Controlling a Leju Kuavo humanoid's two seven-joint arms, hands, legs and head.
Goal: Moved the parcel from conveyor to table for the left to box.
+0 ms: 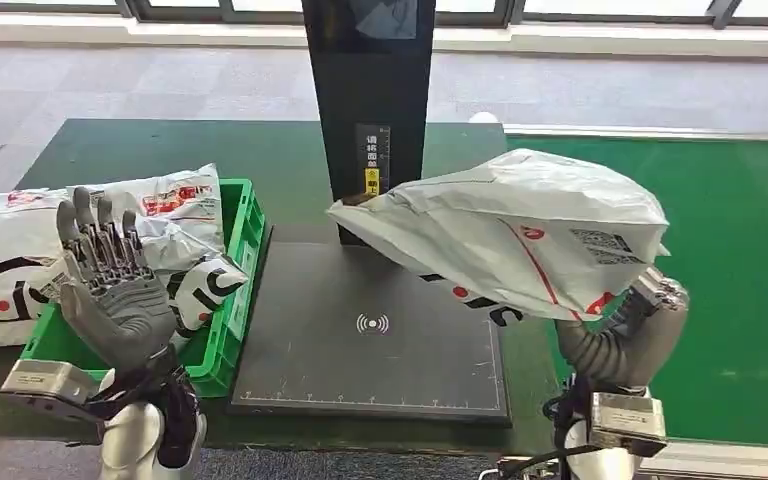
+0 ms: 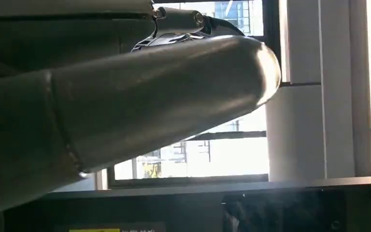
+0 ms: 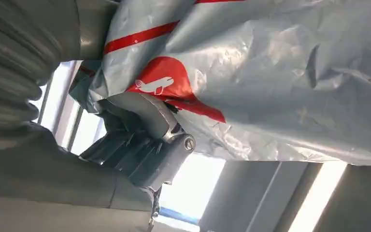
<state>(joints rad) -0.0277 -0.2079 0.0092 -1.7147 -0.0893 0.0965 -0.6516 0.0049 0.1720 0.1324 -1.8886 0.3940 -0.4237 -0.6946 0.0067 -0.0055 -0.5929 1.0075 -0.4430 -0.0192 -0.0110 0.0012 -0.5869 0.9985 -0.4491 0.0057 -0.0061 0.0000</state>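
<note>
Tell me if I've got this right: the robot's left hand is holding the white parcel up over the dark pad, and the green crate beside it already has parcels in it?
Not quite: the right hand holds the white parcel over the dark pad, as the head view shows. The left hand is open. The green crate does hold parcels.

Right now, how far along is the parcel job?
Done: the white parcel is off the green conveyor, lifted by the right hand, whose fingers grip its edge. In hand: it hangs above the dark scanner pad, not set down. Left: placing it on the table, then the left hand, raised with fingers apart, moving it to the green crate, which already holds parcels.
</note>
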